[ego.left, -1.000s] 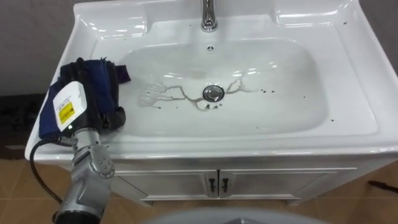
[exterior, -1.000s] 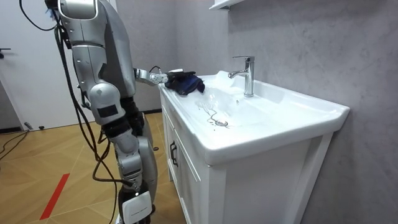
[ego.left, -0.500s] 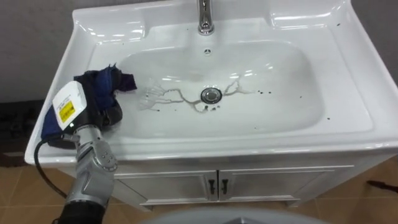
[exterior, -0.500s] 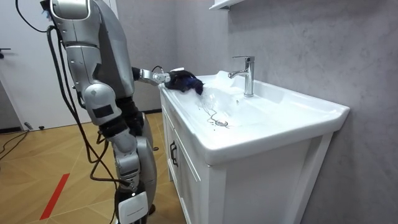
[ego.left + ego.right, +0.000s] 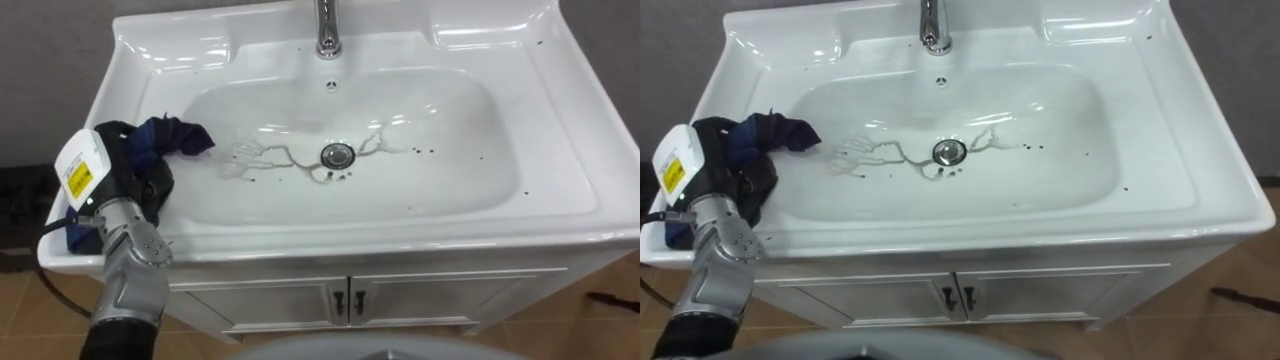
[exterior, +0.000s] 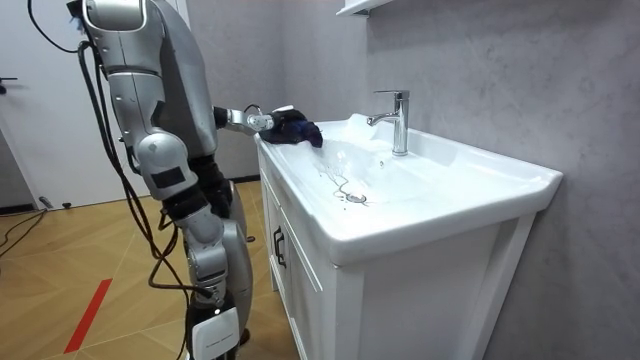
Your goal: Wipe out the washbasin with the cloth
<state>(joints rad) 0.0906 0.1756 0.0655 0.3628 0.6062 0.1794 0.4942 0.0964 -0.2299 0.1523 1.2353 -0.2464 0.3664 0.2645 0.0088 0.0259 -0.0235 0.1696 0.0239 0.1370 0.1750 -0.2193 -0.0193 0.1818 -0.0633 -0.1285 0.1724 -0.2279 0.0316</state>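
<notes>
Well, basin (image 5: 450, 150) w/ dark streaks by drain (image 5: 338, 154); left hand (image 5: 115, 185) clenching blue cloth (image 5: 170, 135).

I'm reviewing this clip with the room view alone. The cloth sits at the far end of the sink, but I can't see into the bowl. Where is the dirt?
Observer: Dark branching streaks spread to both sides of the drain, longer on the robot's left.
Operator: Is the cloth on them yet?
Observer: No. The dark blue cloth is with the left hand on the left rim of the basin; its tip hangs just short of the streaks.
Operator: Anything elsewhere?
Observer: Small dark specks dot the bowl to the right of the drain.
</notes>
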